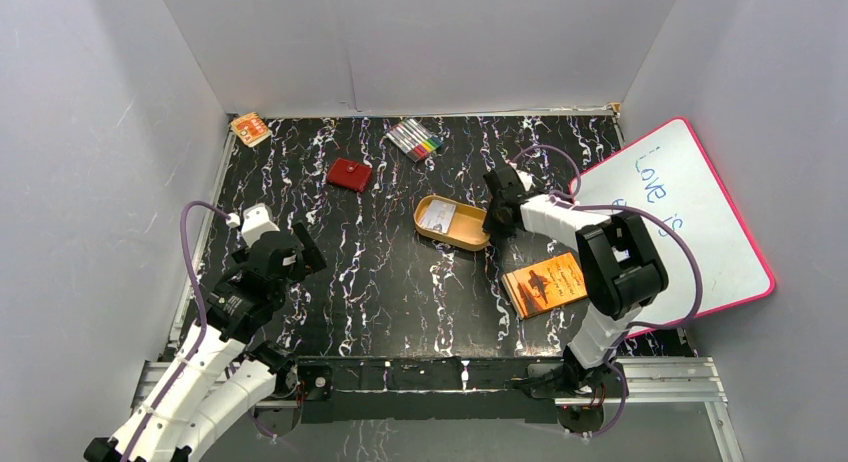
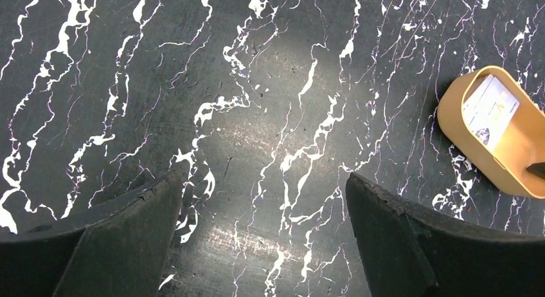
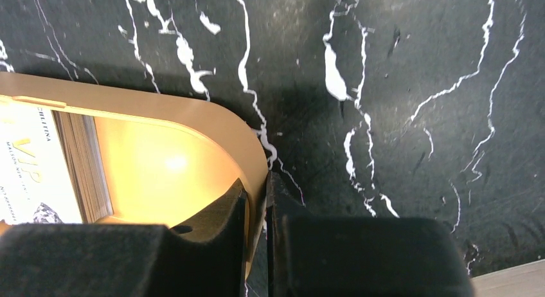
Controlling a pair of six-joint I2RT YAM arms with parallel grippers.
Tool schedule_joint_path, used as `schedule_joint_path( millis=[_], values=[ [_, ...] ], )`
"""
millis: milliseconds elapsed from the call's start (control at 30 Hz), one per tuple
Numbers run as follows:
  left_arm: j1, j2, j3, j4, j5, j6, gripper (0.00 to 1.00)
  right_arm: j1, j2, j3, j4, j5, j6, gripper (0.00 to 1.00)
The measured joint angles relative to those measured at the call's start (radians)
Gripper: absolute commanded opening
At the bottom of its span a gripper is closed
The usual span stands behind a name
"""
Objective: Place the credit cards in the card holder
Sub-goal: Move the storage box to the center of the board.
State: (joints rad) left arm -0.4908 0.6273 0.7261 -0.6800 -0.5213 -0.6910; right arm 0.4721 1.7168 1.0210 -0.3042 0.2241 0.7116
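Right gripper (image 1: 492, 220) is at the tray's (image 1: 458, 244) right end, jaws closed onto the rim. In the right wrist view one finger sits inside the tray (image 3: 193, 107) and the other outside, with the orange wall pinched between them at the gripper (image 3: 257, 194). Cards (image 1: 438, 217) lie in a stack inside the tray, at the end away from the right gripper. Top card is white with gold "VIP" print (image 3: 32, 168), card edges show beside it, and nothing grips them. Cannot tell how many cards. Wallet (image 1: 349, 174) is red, looks closed, and lies flat on the table (image 1: 400, 302) up and left of the tray, well apart from it and from both grippers. Left gripper (image 1: 303, 252) is well to the left of the tray and nearer the arm bases. Its fingers are spread wide with nothing between them, only bare marbled table under the gripper (image 2: 263, 188). Its wrist view catches the tray (image 2: 475, 159) at the right edge with a card (image 2: 491, 110) in it. Book (image 1: 545, 284) lies to the near right of the tray, markers (image 1: 415, 139) beyond the tray toward the back wall, and the whiteboard (image 1: 700, 232) far to the tray's right.
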Motion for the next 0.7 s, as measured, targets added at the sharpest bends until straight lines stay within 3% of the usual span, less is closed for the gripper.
schedule_joint_path(
  millis=[133,300,467,533,700],
  values=[
    [-0.002,0.0,0.0,-0.002,-0.002,0.0,0.94,-0.014,0.035,0.042,-0.01,0.009,-0.009,0.25],
    [-0.002,-0.001,0.0,-0.005,-0.013,0.0,0.95,-0.034,0.077,0.097,-0.011,0.008,-0.014,0.56],
    [-0.002,-0.015,0.0,-0.01,-0.021,-0.002,0.95,-0.04,0.071,0.101,-0.019,0.0,-0.036,0.78],
    [-0.002,-0.021,0.0,-0.012,-0.028,-0.013,0.96,-0.04,0.045,0.101,-0.043,-0.006,-0.04,0.96],
    [-0.002,-0.031,0.0,-0.029,-0.048,-0.06,0.95,-0.039,-0.104,0.128,-0.157,-0.005,-0.062,0.99]
  ],
)
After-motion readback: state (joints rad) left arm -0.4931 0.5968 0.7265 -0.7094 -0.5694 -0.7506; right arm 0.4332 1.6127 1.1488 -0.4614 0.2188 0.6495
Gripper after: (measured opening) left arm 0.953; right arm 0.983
